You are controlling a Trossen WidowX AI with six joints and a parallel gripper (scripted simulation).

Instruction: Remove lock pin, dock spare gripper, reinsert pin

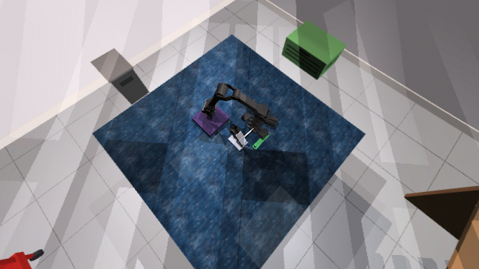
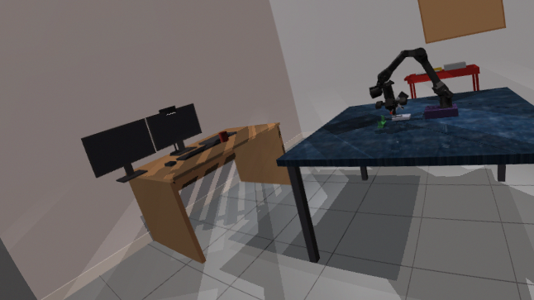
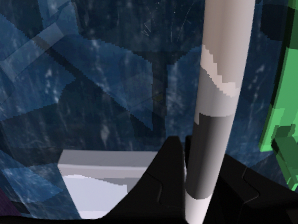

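My gripper is shut on the lock pin. The pale pin slants across the right half of the wrist view, and its free end points at the mount's upright part in the top view. Whether it touches there cannot be told. The mount's white base lies just beside the fingers. A dark piece, apparently the spare gripper, stands at the top of the mount's white upright part. How deep it sits in the socket is hidden, and the socket's hole is not visible.
A green holder lies close beside the mount, below the gripper. The arm's purple base stands on the other side of the mount. All stand on the blue table.
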